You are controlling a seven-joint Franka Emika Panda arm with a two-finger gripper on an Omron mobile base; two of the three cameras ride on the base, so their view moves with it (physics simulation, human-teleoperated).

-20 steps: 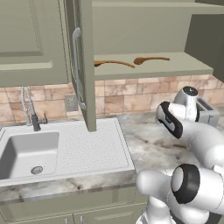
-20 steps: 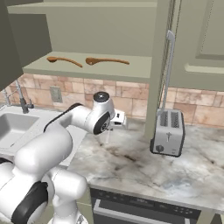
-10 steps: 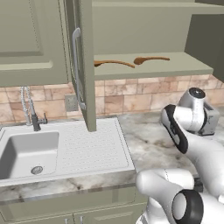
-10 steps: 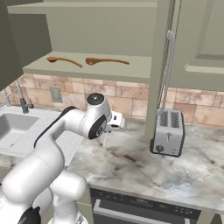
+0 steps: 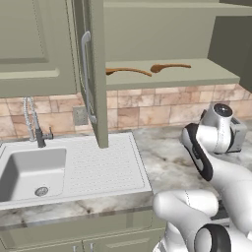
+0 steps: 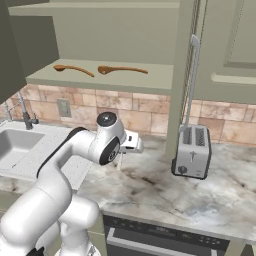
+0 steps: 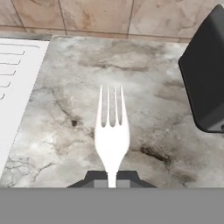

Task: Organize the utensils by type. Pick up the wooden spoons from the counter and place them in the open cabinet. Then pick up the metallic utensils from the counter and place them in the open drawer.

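Left base view: both wooden spoons [image 5: 147, 69] lie on the cabinet shelf [image 5: 197, 78], upper centre. Right base view: the arm has shifted slightly left and down in frame above the bench [image 6: 165, 192]. Hand view: the claw [image 7: 112, 178] pinches a fork [image 7: 112, 131], lifted, drawer step underway.

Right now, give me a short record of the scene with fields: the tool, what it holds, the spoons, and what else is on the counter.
tool: shut on the fork's handle
held item: fork, tines pointing away from the hand, above the counter
wooden spoons: two, and, lying on the open cabinet shelf
also on counter: toaster, by the cabinet door
left of counter: sink with white drainboard
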